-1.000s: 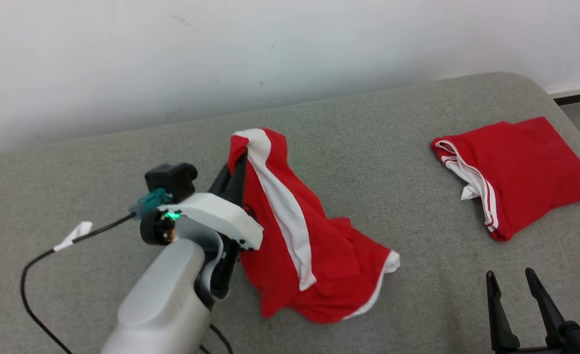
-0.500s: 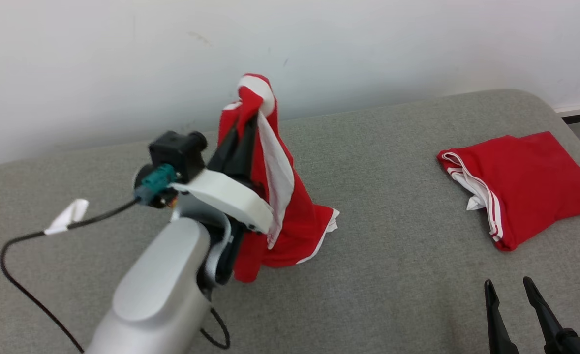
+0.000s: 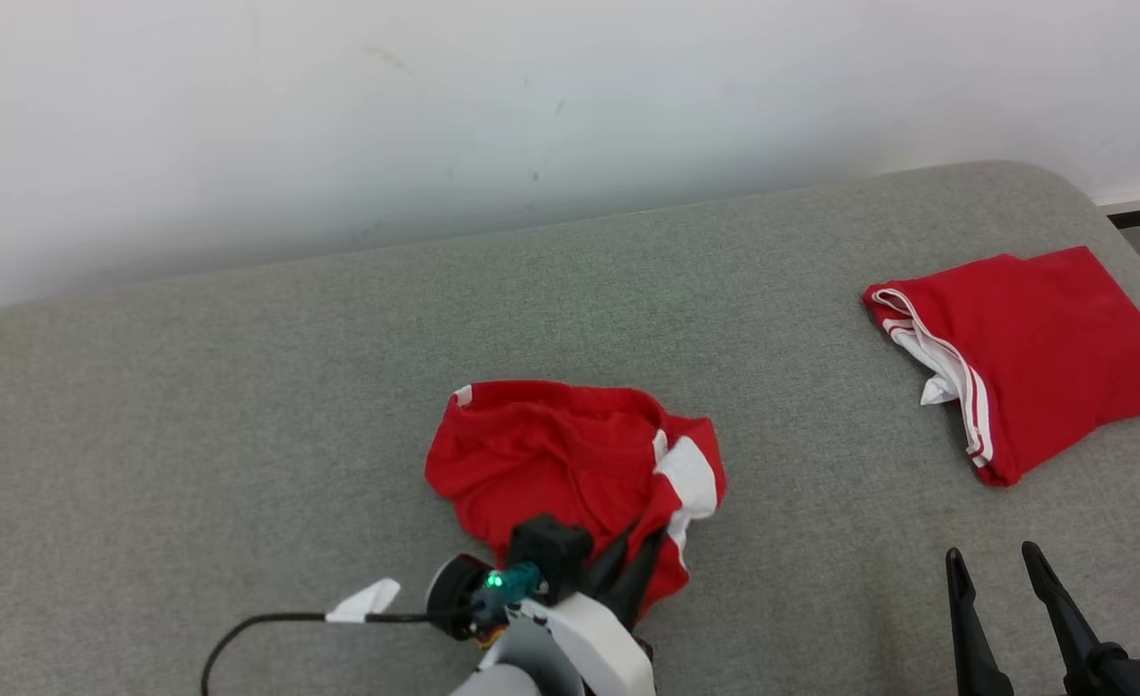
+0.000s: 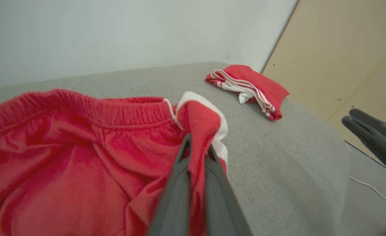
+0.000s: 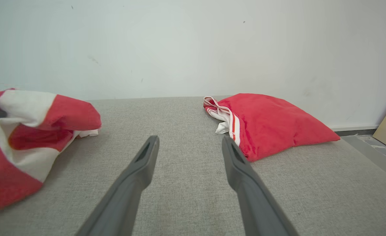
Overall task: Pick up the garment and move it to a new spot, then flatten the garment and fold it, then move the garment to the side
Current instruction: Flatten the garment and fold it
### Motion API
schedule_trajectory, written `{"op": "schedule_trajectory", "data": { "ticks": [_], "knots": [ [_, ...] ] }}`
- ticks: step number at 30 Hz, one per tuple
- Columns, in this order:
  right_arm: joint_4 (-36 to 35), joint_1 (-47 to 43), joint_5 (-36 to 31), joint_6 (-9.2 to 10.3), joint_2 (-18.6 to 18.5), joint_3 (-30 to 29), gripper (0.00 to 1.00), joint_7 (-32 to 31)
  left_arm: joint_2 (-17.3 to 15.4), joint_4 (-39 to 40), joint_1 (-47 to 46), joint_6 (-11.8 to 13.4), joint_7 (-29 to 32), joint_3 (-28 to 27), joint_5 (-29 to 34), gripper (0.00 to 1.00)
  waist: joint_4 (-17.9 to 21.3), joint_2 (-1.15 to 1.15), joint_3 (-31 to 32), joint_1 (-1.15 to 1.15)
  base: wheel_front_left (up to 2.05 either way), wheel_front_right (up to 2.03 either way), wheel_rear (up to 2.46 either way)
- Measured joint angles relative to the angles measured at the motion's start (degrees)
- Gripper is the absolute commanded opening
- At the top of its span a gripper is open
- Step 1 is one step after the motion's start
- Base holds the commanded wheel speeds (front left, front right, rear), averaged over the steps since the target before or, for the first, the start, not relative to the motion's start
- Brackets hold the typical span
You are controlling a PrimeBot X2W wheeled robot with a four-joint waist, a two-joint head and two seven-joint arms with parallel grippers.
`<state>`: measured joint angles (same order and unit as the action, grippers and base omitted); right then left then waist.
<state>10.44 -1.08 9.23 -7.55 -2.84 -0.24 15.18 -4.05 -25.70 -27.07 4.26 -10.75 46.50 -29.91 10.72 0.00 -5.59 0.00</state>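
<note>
The step in hand looks like the first one, carrying the garment to a new spot. The garment (image 3: 550, 454), a bright red, crumpled knit piece with white bands, lies bunched on the grey fabric-covered padded surface (image 3: 241, 387), well to the left of the folded red bundle with white stripes (image 3: 1043, 348) and nearer the robot than it. Nothing is flattened or folded yet.

The left gripper (image 3: 642, 541) is clamped tight on a red-and-white fold at the garment's near edge, on the side facing the folded bundle. In the left wrist view the two dark fingers (image 4: 179, 183) pinch that fold with cloth squeezed between them. The gathered edge (image 4: 124, 109) behind the fold may be an elastic waistband, though the blur makes that uncertain.

The left arm reaches in low from the near side, left of the bundle. Its white wrist housing (image 3: 579, 638) sits just behind the fingers, which point away from the robot. A black cable with a white tape tag (image 3: 362, 601) trails away from the wrist, on the side away from the bundle.

The right gripper (image 3: 990, 551) hangs just nearer the robot than the bundle. Its fingers are spread wide with nothing between them, and they are apart from both pieces of cloth.

The next move probably calls for releasing the fold once the spot suits. Both grippers would then find opposite edges to pull the garment flat, keeping clear of the folded bundle.
</note>
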Motion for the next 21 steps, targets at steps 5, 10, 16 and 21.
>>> {"op": "schedule_trajectory", "data": {
  "ticks": [5, 10, 16, 21],
  "knots": [
    [0.0, 0.1, 0.0, 0.0, 0.0, 0.0, 1.0, 0.0, 0.9, -2.9, 1.6, -2.7, 0.7, 4.8, 0.0, 1.0, -0.1, 0.0, -0.5, 0.0, 0.0, 0.0, 0.0],
    [-0.2, 0.1, 0.0, 0.0, 0.0, -0.1, 1.0, 0.0, 0.9, -2.9, 2.5, -4.2, 4.3, 7.4, -0.6, 1.0, -0.2, 0.0, -0.6, 0.0, 0.0, 0.0, 0.0],
    [-0.2, -0.1, 0.0, 0.0, 0.0, -0.4, 1.0, 0.0, -1.2, 6.8, 2.5, -5.5, 12.1, 9.1, -2.1, 1.0, -0.2, 0.0, -0.7, 0.0, 0.0, 0.0, 0.0],
    [-0.1, 0.1, 0.5, 0.0, 0.0, 0.1, 1.0, 0.0, -2.6, 16.5, -0.8, -3.4, 17.7, 7.9, -2.3, 1.0, 0.5, 0.0, -0.8, 0.0, 0.0, 0.0, 0.0]
  ]
}}
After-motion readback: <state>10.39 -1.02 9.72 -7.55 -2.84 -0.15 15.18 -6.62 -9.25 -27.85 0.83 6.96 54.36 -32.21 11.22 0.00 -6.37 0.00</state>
